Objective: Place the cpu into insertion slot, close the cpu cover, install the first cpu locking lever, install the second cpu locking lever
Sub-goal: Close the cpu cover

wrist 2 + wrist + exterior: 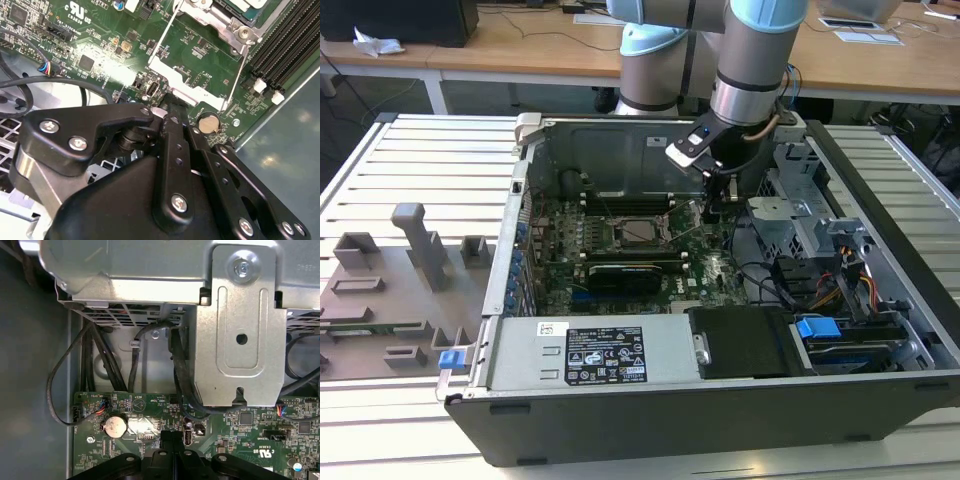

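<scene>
An open black desktop computer case (670, 430) lies on the slatted grey metal bench (420, 160), with the green motherboard (560, 265) exposed inside. The small flat square silver-grey cpu (640, 230) sits in the square grey-bordered insertion slot (616, 238) near the middle of the board. The black claw (711, 213) reaches down into the case just toward the exterior view's right of that slot. Both wrist views show its two fingers pressed together, with nothing visible between them. In the second wrist view the claw (169, 102) has its tips just beside a flat silver-grey metal strip (187, 85). The strip spans two thin wire levers (162, 42) that run out from the slot's metal border (243, 32). A round silver coin battery (207, 122) lies on the board close to the fingers. In the first wrist view the claw (172, 436) hangs over the board's edge, near the battery (115, 426). Beyond it are black cables (100, 355) and a grey sheet-metal bracket (240, 340). Grey plastic fixtures (420, 240) stand on the bench at the exterior view's left, close beside the case.
</scene>
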Controlling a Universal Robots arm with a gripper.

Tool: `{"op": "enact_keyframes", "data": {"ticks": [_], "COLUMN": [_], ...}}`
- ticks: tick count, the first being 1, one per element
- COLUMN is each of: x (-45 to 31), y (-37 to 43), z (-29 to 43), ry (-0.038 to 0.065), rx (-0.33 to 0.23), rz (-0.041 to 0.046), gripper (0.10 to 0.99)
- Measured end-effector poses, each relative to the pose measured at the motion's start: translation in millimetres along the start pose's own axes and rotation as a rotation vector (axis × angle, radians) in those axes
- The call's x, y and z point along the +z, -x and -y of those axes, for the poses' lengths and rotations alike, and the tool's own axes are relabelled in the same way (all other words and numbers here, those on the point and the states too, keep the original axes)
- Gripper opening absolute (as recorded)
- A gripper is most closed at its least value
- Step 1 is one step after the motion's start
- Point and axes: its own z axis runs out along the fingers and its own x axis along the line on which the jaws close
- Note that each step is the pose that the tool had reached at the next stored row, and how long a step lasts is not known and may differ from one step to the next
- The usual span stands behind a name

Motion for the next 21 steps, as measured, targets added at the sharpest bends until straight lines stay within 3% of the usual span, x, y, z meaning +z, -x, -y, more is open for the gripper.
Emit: {"op": "enact_keyframes", "data": {"ticks": [4,8,12,16,19,21], "x": [0.2,0.2,0.3,0.0,-0.4,-5.1], "y": [-0.1,-0.2,-0.6,-0.6,-0.8,-1.0], "z": [0.8,8.2,24.9,32.9,33.9,34.1], "ry": [0.0,0.0,0.0,0.0,0.0,0.001], "rx": [0.0,0.0,0.0,0.0,0.0,0.0], "rz": [-0.0003,0.0002,0.0004,0.0017,0.0004,-0.0019], "gripper": [0.106,0.106,0.106,0.106,0.106,0.106]}}
